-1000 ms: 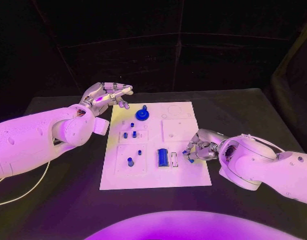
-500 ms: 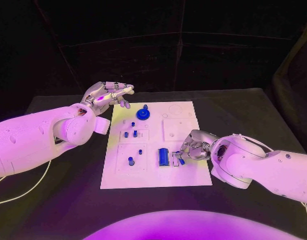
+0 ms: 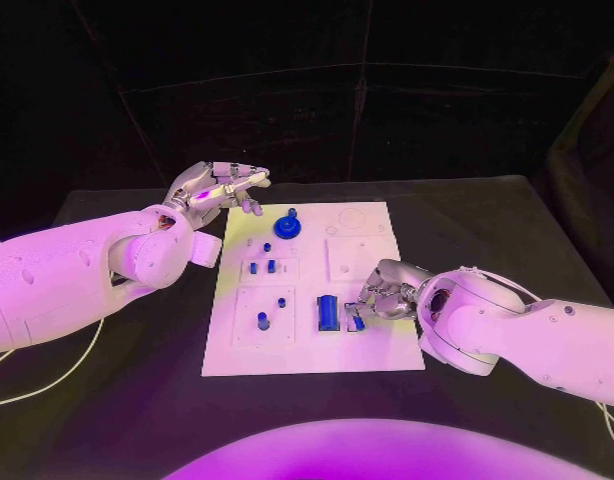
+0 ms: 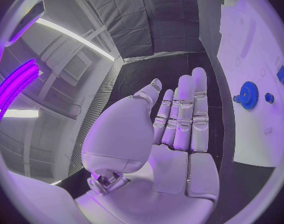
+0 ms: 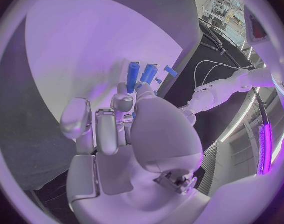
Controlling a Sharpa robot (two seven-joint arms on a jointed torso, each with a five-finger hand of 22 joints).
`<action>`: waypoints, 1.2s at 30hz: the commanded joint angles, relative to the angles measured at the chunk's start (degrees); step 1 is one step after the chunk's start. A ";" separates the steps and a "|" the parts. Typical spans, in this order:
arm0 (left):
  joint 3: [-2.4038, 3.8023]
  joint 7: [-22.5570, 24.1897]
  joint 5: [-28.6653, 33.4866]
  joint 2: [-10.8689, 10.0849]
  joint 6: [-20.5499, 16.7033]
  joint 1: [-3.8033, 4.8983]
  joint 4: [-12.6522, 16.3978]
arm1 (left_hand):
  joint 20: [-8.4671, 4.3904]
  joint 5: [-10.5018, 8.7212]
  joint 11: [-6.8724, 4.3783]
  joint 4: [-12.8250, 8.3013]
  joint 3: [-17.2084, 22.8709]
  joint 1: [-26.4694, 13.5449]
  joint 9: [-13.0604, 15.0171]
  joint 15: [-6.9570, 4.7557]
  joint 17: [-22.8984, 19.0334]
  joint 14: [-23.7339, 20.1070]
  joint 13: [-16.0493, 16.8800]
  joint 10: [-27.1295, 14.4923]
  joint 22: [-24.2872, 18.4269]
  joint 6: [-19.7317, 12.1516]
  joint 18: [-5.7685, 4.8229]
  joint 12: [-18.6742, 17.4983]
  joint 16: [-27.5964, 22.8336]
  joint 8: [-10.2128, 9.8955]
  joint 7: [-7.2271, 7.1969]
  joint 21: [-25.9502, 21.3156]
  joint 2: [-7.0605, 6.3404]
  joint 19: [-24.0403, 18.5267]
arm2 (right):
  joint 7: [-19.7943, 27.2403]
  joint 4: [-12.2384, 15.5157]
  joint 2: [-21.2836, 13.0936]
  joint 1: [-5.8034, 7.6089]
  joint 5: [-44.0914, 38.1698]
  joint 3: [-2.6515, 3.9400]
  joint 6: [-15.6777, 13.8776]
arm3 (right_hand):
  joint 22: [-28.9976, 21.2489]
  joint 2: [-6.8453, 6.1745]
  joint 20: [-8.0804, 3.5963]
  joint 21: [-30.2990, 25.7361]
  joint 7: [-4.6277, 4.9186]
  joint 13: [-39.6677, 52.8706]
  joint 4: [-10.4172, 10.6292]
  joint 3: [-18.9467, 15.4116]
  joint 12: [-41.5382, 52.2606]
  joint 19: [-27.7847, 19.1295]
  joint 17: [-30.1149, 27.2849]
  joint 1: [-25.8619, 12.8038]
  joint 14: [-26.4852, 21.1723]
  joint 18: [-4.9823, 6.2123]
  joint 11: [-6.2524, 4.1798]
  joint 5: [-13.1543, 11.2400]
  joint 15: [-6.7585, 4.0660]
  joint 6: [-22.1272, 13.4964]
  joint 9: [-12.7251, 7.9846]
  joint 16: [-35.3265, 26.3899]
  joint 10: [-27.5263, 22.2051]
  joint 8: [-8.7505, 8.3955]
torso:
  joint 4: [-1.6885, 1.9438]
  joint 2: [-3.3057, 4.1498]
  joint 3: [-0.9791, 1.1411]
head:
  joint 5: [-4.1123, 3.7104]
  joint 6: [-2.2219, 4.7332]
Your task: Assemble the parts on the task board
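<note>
Just beside the right hand (image 3: 384, 298), curled at the blue block (image 3: 329, 313) on the task board (image 3: 365, 350); whether grasping, cannot tell. Best lowered slowly, squared to its slot. Left hand (image 3: 218, 190) released, fingers apart, well off.

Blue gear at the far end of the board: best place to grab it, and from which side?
Take the blue gear by the knob that sticks up from its centre, coming straight down from above. The disc seems to lie flat on the white board, so its toothed rim probably gives little to grip. The open left hand is nearest.
</note>
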 commanded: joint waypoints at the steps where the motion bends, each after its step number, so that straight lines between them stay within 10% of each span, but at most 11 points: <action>1: 0.05 0.13 0.16 0.06 0.76 0.07 0.09 | 0.00 0.25 -0.02 -0.39 -0.08 0.38 -0.05 -0.10 -0.08 -0.34 -0.07 -0.27 -0.09 -0.42 0.74 0.15 -0.07 0.22 -0.01 -0.36 -0.05 0.48 | -0.66 -0.09 0.21 0.06 -0.39 0.00 1.52 | -0.04 -0.01 -0.09 0.34 -0.03 0.06 0.18 0.33 0.09 0.30 1.41 -1.09 3.47 -0.40 -0.08 -0.37 -0.52 0.27 0.00 0.33 0.31 0.17 | -0.03 -0.02 -0.02 | 0.00 -0.04; 11: 0.05 0.07 0.16 0.04 0.85 0.08 0.10 | 0.01 0.25 -0.01 -0.40 -0.08 0.40 -0.05 -0.09 -0.10 -0.37 -0.08 -0.31 -0.10 -0.44 0.74 0.16 -0.07 0.23 0.00 -0.38 -0.06 0.47 | -1.31 -0.40 0.52 0.06 -2.24 0.00 2.79 | -0.16 -0.15 -0.10 0.23 0.06 0.24 0.22 -0.60 0.08 0.19 1.27 -3.90 3.41 -0.40 0.01 -1.16 -0.47 0.25 0.25 0.21 0.35 0.22 | 0.00 0.00 -0.01 | 0.01 -0.06; 25: 0.05 -0.03 0.15 0.02 0.91 0.08 0.13 | 0.02 0.25 0.01 -0.42 -0.08 0.45 -0.05 -0.07 -0.15 -0.44 -0.10 -0.40 -0.15 -0.50 0.73 0.22 -0.06 0.27 0.02 -0.44 -0.06 0.45 | -1.40 -0.59 0.62 0.06 -2.95 0.00 2.32 | -0.59 0.86 0.05 -0.14 0.18 0.55 0.14 -3.83 -0.06 -0.12 0.99 -8.32 3.33 -0.29 0.20 -10.62 -0.30 0.11 0.81 -0.06 0.20 0.36 | -0.07 0.00 0.00 | -0.08 -0.02; 30: 0.05 -0.08 0.15 0.02 0.94 0.08 0.13 | 0.02 0.25 0.01 -0.42 -0.08 0.45 -0.05 -0.07 -0.15 -0.44 -0.10 -0.40 -0.15 -0.50 0.73 0.22 -0.06 0.27 0.02 -0.44 -0.06 0.45 | -1.35 -0.46 0.44 0.06 -3.18 0.00 1.67 | -0.91 1.58 0.14 -0.42 0.24 0.55 0.14 -6.23 -0.36 -0.31 0.75 -10.52 3.28 -0.21 0.29 -19.12 -0.23 -0.12 1.23 -0.30 -0.05 0.50 | -0.05 -0.01 0.02 | -0.22 0.01; 36: 0.05 -0.15 0.15 -0.01 0.99 0.08 0.15 | 0.02 0.25 0.01 -0.42 -0.08 0.45 -0.05 -0.07 -0.15 -0.44 -0.10 -0.40 -0.15 -0.50 0.73 0.22 -0.06 0.27 0.02 -0.44 -0.06 0.45 | 0.20 0.24 -0.25 0.06 -3.18 0.01 2.42 | -0.99 1.26 0.15 -0.50 0.23 0.62 -0.31 -6.88 -0.39 -0.36 0.77 -9.76 3.29 -0.20 0.28 -20.38 -0.23 -0.23 1.41 -0.31 -0.11 0.58 | -0.05 -0.01 0.04 | -0.27 0.04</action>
